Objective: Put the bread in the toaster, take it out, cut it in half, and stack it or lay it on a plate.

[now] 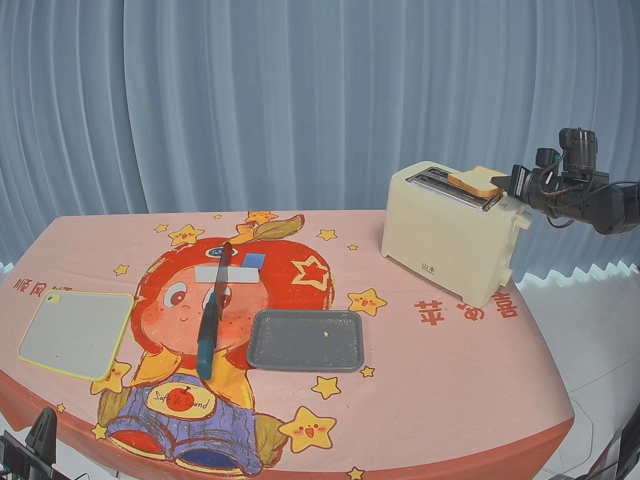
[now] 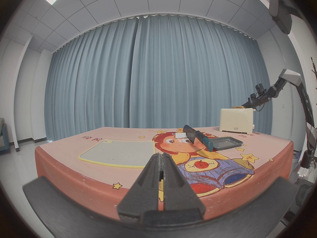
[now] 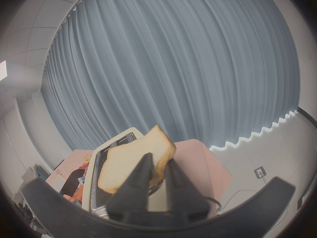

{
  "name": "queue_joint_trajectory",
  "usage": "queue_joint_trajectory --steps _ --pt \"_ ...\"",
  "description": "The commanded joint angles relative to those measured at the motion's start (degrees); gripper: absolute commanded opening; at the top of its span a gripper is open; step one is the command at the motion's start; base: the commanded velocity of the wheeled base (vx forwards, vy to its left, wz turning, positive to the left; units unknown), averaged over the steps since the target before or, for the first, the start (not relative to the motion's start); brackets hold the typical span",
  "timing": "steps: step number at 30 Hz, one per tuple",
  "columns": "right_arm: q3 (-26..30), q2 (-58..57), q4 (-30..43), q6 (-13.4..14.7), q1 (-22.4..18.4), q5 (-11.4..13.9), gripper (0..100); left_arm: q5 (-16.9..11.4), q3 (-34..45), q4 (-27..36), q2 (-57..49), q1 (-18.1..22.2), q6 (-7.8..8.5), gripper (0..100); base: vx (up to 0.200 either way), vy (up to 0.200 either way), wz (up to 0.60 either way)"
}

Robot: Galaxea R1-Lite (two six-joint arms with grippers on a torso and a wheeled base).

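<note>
Bread [image 1: 475, 181], a single pale slice with a brown crust, hangs over the toaster's slots at about 2 o'clock on the table [image 1: 427, 381]. It lies nearly flat. Whether it touches the toaster top cannot be told.

At about 7 o'clock, just off the table's near edge, is the left gripper [image 2: 161, 156]. Its two fingers are pressed together with nothing between them.

At 9 o'clock on the pink cartoon cloth lies a grey cutting board [image 1: 77, 333] with a yellow rim, flat and bare.

Toward the centre is a knife [image 1: 212, 315]. Its teal handle points to 6 o'clock and its tip to 12. The blade rests across a small white block [image 1: 241, 275]. A little blue piece [image 1: 253, 260] sits just beside the block at 1 o'clock.

Just to 3 o'clock of the knife handle lies a dark grey tray [image 1: 293, 341] holding only a crumb and some dust.

At 2 o'clock stands the cream toaster [image 1: 443, 241], well apart from the tray, its two slots facing up.

The right gripper [image 3: 160, 162] comes in from 3 o'clock above the toaster. Its fingers are narrowed onto one edge of the slice, gripping it from both faces.
</note>
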Motion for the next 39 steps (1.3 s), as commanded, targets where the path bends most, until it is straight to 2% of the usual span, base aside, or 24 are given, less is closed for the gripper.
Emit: queue_joint_trajectory --steps 1,9,15,25,34,36,37,39 --pt "0.1 0.0 0.1 0.0 0.1 0.0 0 0.0 1.0 -0.1 -0.9 0.0 -0.01 0 0.000 0.000 0.00" --pt "0.7 -1.0 -0.8 0.1 -0.1 0.1 0 0.0 1.0 -0.1 -0.9 0.0 -0.01 0 0.000 0.000 0.00" --pt "1.9 -7.0 -0.9 0.1 0.1 0.5 0 0.0 1.0 0.0 -0.9 0.0 -0.01 0 0.000 0.000 0.00" --pt "6.1 -15.1 -0.9 1.7 3.9 0.2 0 0.0 1.0 -0.1 -0.9 0.0 -0.01 0 0.000 0.000 0.00" --pt "21.9 -31.3 -0.9 2.3 11.7 -1.6 0 0.0 1.0 -0.1 -0.9 0.0 -0.01 0 0.000 0.000 0.00" --pt "23.5 -32.5 -1.0 2.7 12.4 -2.1 0 0.0 1.0 -0.1 -0.9 0.0 -0.01 0 0.000 0.000 0.00" --pt "26.2 -35.2 -1.0 3.3 14.1 -3.8 0 0.0 1.0 -0.1 -0.9 0.0 -0.01 0 0.000 0.000 0.00" --pt "28.8 -38.0 -1.0 3.9 15.7 -5.6 0 0.0 1.0 -0.1 -0.9 0.0 -0.01 0 0.000 0.000 0.00"
